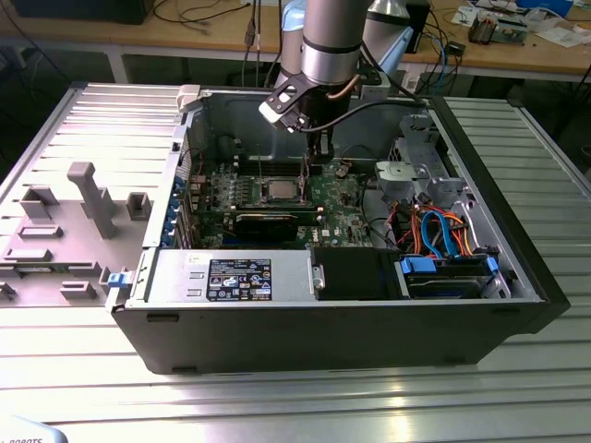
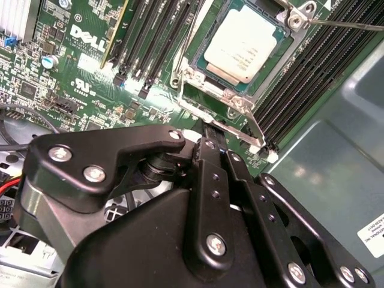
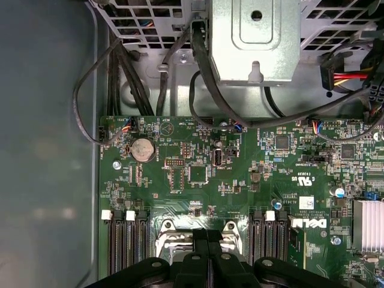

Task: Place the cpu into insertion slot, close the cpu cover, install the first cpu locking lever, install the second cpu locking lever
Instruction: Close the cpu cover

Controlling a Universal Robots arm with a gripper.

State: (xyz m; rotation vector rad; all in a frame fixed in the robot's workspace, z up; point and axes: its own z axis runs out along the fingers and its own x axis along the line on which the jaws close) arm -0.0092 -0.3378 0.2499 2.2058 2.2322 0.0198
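Second wrist view: cpu (image 2: pixel 243 45) seated in insertion slot (image 2: pixel 264 78); first wrist view: gripper (image 3: pixel 207 234) pressed together.

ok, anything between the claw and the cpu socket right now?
Yes, the raised cpu cover. The cpu sits in the insertion slot with the cpu cover still open. The claw hangs at the slot's edge, right by a thin metal lever.

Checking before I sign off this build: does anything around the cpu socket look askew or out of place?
Nothing looks damaged. The cpu lies flat and square, with the cpu cover still open. One oddity: a thin locking lever juts out across the memory slots instead of lying along the cover.
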